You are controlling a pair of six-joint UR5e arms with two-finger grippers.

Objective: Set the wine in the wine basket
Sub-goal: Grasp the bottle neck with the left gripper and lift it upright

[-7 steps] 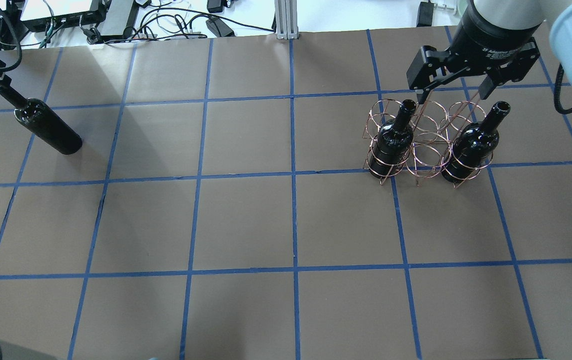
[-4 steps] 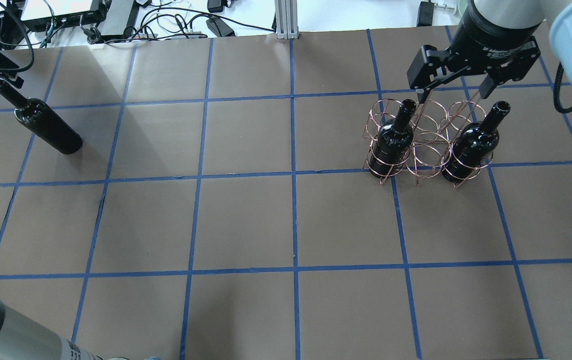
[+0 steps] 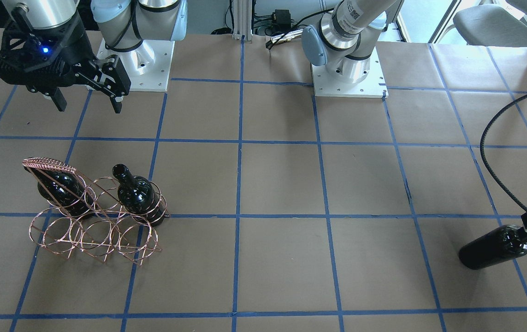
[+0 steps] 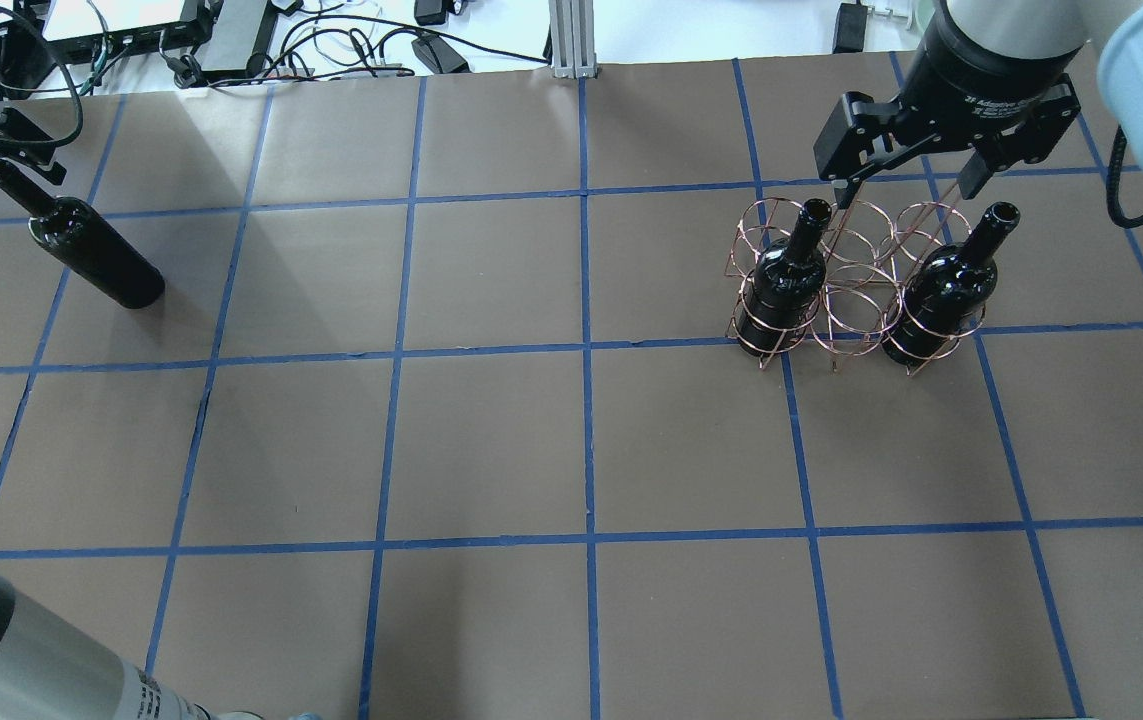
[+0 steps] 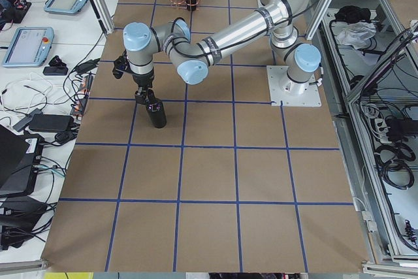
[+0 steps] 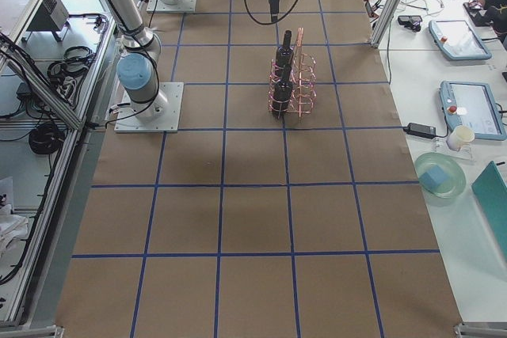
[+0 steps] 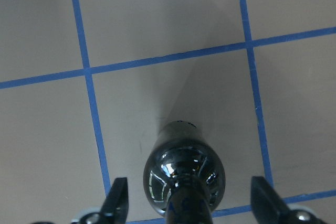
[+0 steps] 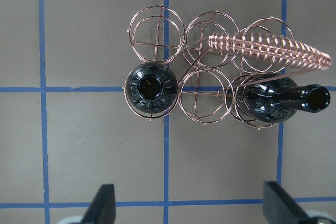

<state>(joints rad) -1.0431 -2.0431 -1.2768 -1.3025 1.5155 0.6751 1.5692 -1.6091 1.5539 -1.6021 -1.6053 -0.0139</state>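
Note:
A loose black wine bottle point(image 4: 96, 250) stands on the brown table at the far left; it also shows in the front view point(image 3: 494, 246). My left gripper point(image 4: 1, 150) is open, and its fingers point(image 7: 118, 198) straddle the bottle point(image 7: 184, 166) at its neck without touching it. The copper wire wine basket point(image 4: 856, 290) stands at the right with two bottles upright in it, one point(image 4: 786, 275) in an end ring and one point(image 4: 941, 290) in the other end ring. My right gripper point(image 4: 906, 185) is open and empty above the basket's point(image 8: 205, 72) far side.
The basket's slanted wrapped handle point(image 8: 268, 51) rises over its back row. The middle ring between the two bottles point(image 8: 202, 95) is empty. Cables and electronics point(image 4: 231, 40) lie beyond the table's far edge. My left forearm point(image 4: 11, 660) crosses the near left corner.
My left gripper has come down over the loose bottle's neck, which now hides its mouth. The left forearm has swung into the near left corner. The right gripper and the basket have not moved.

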